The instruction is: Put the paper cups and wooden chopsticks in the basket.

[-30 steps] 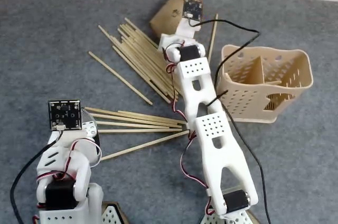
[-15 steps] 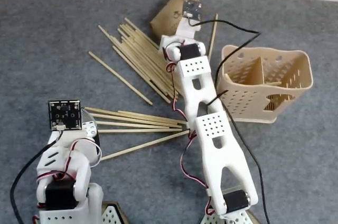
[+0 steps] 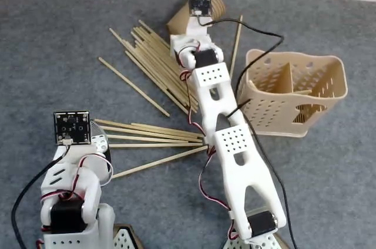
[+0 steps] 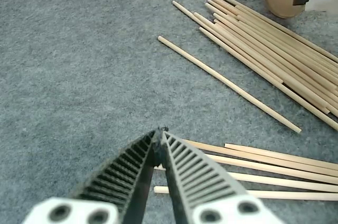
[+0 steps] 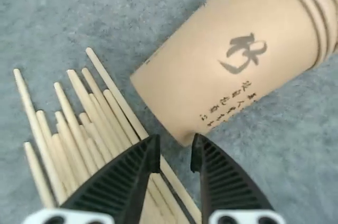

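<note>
Grasp step, I judge: my right gripper, fingers slightly parted and empty, sits at the base of the tan paper cup lying sideways near the cream slotted plastic basket. Next I must close the gripper.

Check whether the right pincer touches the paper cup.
Cannot tell. In the right wrist view the paper cup lies at the tips of the right pincer; neither contact nor gap is plain.

At the high view's top centre, the white right arm covers much of the tan ribbed paper cups; pale wooden chopsticks run under it.
</note>
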